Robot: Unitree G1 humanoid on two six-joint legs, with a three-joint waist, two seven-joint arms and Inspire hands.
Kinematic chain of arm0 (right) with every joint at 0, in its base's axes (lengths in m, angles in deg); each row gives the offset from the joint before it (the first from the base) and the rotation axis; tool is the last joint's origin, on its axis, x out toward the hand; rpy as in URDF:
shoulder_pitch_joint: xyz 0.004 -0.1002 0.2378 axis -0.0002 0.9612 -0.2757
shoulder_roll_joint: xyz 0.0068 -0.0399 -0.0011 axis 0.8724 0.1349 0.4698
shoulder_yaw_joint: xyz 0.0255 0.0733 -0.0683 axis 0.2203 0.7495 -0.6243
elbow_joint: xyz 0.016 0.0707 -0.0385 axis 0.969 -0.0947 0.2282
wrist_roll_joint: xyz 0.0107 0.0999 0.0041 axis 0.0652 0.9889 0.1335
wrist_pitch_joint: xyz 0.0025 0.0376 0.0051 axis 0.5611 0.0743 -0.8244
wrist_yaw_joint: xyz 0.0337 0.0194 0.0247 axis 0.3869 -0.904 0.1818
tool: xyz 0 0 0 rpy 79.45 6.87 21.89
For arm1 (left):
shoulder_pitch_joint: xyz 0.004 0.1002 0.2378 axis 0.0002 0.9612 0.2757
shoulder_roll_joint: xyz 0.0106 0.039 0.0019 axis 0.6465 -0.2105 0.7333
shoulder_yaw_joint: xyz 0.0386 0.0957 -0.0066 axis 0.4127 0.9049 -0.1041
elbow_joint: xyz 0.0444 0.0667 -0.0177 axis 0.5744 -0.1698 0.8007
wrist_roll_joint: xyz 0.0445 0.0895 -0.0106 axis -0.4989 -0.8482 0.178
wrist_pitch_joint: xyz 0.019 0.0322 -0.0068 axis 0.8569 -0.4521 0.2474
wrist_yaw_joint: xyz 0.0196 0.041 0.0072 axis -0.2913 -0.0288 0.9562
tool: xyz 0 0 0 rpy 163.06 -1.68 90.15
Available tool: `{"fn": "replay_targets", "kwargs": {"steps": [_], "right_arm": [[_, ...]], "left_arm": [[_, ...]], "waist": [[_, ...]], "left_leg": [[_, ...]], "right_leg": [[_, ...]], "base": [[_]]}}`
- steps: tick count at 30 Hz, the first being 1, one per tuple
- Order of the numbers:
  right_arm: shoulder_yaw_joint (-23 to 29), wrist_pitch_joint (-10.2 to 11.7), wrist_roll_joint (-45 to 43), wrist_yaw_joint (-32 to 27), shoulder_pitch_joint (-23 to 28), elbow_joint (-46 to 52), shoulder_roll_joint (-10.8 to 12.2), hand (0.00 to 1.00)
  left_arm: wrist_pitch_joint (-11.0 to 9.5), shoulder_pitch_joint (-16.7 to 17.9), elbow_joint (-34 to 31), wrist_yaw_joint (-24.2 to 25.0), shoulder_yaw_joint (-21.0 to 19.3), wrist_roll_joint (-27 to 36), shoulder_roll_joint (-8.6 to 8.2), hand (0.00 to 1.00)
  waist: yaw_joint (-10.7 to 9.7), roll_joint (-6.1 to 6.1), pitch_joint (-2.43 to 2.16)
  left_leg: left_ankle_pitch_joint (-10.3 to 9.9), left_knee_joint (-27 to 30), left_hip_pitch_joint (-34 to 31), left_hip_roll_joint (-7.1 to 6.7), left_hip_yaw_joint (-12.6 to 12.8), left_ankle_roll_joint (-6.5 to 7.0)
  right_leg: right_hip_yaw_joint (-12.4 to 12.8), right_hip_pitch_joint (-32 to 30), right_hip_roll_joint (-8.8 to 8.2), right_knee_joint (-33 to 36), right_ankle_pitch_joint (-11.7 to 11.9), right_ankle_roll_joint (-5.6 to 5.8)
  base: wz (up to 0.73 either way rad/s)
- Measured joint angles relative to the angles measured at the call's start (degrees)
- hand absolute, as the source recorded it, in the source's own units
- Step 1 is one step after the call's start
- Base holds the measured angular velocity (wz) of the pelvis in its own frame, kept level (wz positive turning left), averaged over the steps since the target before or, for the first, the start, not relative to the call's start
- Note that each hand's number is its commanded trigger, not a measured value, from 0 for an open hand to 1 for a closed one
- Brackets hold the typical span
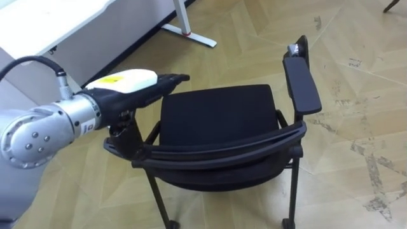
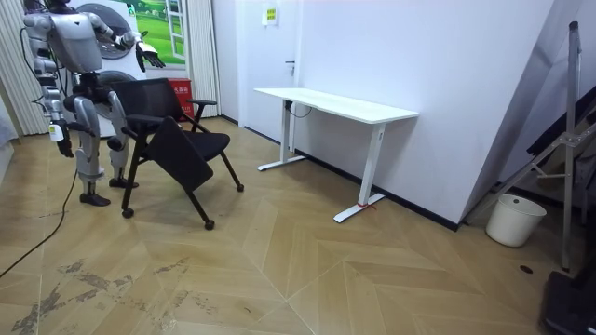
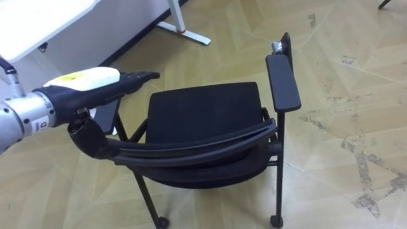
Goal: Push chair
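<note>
A black chair (image 1: 216, 117) on castors stands right before me, its curved backrest rail (image 1: 222, 151) nearest me and its seat facing away. My left hand (image 1: 149, 86) reaches forward above the left end of the chair's backrest, fingers straight and holding nothing; whether it touches the backrest I cannot tell. The right armrest (image 1: 301, 83) is free. In the room view I stand behind the chair (image 2: 177, 140) with my left hand (image 2: 149, 58) stretched out over it, while my right hand (image 2: 58, 130) hangs at my side.
A white desk (image 1: 51, 19) stands ahead on the left, its foot (image 1: 191, 35) on the wooden floor just beyond the chair. In the room view the desk (image 2: 335, 104) is along the wall and a white bucket (image 2: 514, 220) stands far right.
</note>
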Motion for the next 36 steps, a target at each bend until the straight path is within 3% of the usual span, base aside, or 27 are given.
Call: {"fn": "replay_targets", "kwargs": {"steps": [5, 10, 16, 20, 36], "right_arm": [[-0.01, 0.00, 0.02, 0.40, -0.03, -0.01, 0.02, 0.00], [0.04, -0.01, -0.61, 0.39, -0.27, -0.06, 0.05, 0.00], [0.12, -0.03, -1.67, 0.30, -0.73, -0.06, 0.32, 0.00], [0.15, -0.06, -1.81, 0.22, -0.88, -0.03, 0.79, 0.00], [0.12, -0.17, -1.84, 0.47, -0.86, -0.08, 1.08, 0.00]], "left_arm": [[0.25, 0.11, 0.41, 0.04, 0.01, 0.01, -1.29, 0.00], [0.59, 1.88, 1.10, 0.05, 0.00, -0.14, -1.33, 0.00], [0.68, 3.22, 1.09, 0.14, 0.02, -2.33, -1.80, 0.00], [0.78, 3.22, 1.10, 0.14, 0.01, -3.24, -3.15, 0.00], [1.38, 3.22, 2.25, -0.07, -0.08, -4.58, -3.68, 0.00]], "waist": [[-0.05, -0.01, 0.01], [-0.66, -0.10, 0.07], [-1.26, -0.85, 0.48], [-1.26, -1.12, 0.27], [-1.19, -0.41, -0.64]], "left_leg": [[0.00, -0.20, 0.20, 0.03, 0.40, -0.01], [0.00, -0.22, 0.24, 0.03, 0.46, -0.02], [0.00, -0.10, 0.12, 0.04, 0.45, -0.03], [0.00, -0.10, 0.11, 0.01, 0.50, -0.03], [-0.02, 0.21, 0.23, 0.00, 0.62, -0.08]], "right_leg": [[0.03, 0.00, 0.05, 0.01, 0.00, 0.00], [0.10, -0.03, 0.05, 0.02, 0.00, 0.00], [0.17, -0.08, 0.06, 0.01, 0.00, 0.00], [0.15, -0.09, 0.08, 0.01, 0.00, 0.00], [0.05, 0.09, 0.17, 0.06, 0.10, -0.16]], "base": [[0.00], [0.00], [0.00], [0.00], [0.00]]}}
